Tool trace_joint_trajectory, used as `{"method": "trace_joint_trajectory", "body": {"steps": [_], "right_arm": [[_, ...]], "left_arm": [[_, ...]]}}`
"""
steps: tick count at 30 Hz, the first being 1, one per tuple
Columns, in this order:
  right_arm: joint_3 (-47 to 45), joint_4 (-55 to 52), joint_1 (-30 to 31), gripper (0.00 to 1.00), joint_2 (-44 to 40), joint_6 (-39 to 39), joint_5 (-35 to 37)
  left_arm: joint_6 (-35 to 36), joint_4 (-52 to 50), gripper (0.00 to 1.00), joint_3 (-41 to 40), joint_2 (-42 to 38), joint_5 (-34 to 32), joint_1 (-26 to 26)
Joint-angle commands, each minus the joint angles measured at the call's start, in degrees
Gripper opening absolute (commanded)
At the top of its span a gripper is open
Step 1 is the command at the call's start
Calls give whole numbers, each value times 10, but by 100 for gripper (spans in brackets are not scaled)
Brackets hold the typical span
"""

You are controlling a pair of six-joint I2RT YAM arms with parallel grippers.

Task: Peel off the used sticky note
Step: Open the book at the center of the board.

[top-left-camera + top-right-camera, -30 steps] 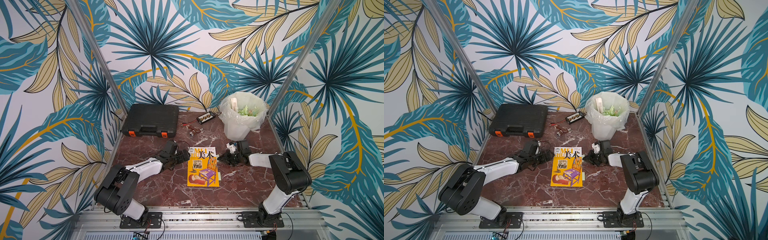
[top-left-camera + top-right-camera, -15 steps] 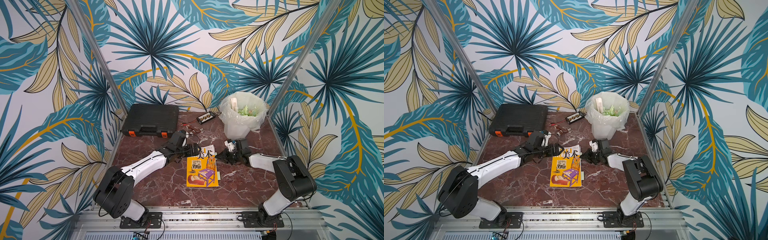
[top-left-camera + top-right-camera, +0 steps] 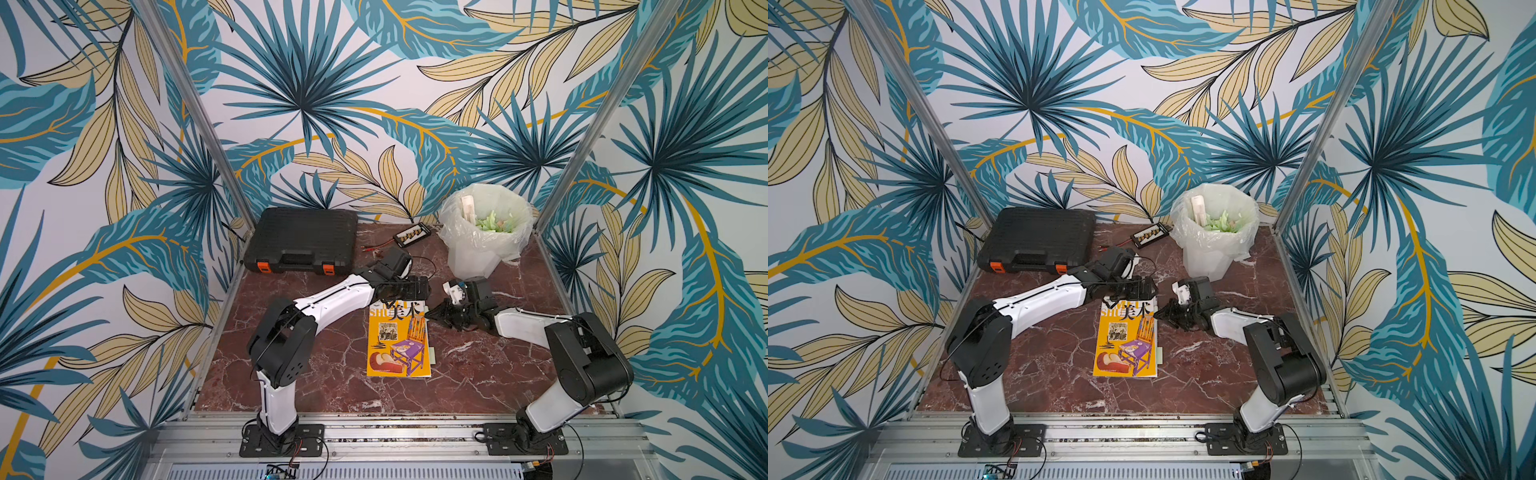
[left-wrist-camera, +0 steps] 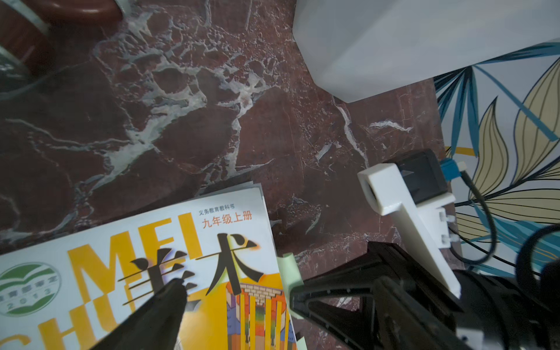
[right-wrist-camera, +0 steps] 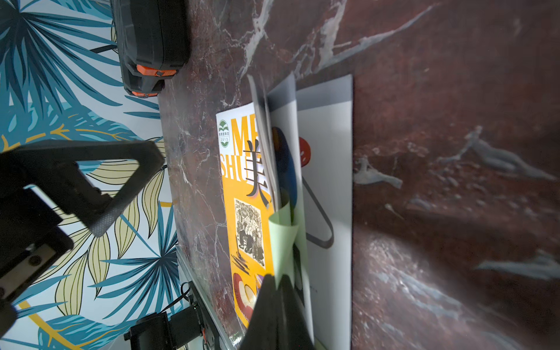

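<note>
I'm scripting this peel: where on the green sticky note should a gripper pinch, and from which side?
Pinch the sticky note by its curled free flap, jutting past the book, coming from the right arm's side. That flap stands lifted; the right gripper is shut on it.

Left white-and-black arm (image 3: 332, 297) reaches low and forward across the table, and the black left gripper (image 3: 405, 290) is spread wide, both fingers (image 4: 157, 312) showing in its wrist view. Right white-and-black arm (image 3: 519, 325) lies nearly flat, pointing inward, with the black right gripper (image 5: 277, 283) pinched tight on the curled pale green paper sticky note (image 5: 283, 239).
</note>
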Motion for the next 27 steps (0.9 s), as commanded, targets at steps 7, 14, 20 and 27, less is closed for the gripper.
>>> {"method": "trace_joint_trajectory", "body": {"steps": [7, 14, 20, 27], "right_arm": [[5, 20, 13, 0, -8, 8, -4], [4, 25, 18, 0, -7, 10, -3], [2, 27, 19, 0, -7, 12, -2], [1, 29, 21, 0, -7, 11, 0]], "left_arm": [[25, -140, 100, 86, 42, -124, -20], [32, -185, 100, 131, 75, -159, -22], [39, -209, 100, 171, 105, -167, -28], [45, -227, 98, 194, 127, -170, -33]]}}
